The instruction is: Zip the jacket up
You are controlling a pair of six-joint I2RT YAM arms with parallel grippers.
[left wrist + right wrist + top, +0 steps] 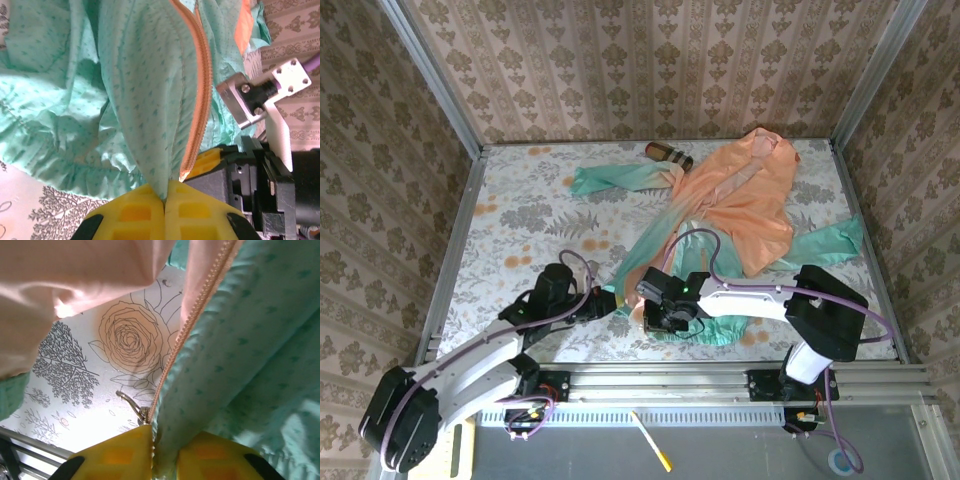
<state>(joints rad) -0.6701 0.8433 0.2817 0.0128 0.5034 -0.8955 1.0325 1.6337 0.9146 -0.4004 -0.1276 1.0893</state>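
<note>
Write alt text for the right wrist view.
The right tool pinches the mint-green jacket right beside its peach zipper. The metal zipper pull sticks out just left of the yellow fingers, with the rose-print tablecloth behind.

Left arm (470, 365) stretched low from the table's (520, 210) near-left corner toward centre; right arm (750, 298) folded, forearm pointing left along the near edge. Left gripper (165, 202) pads pressed together on jacket (125, 100) fabric. Right gripper (162, 440) clamped on jacket too. Grippers just beside each other.
</note>
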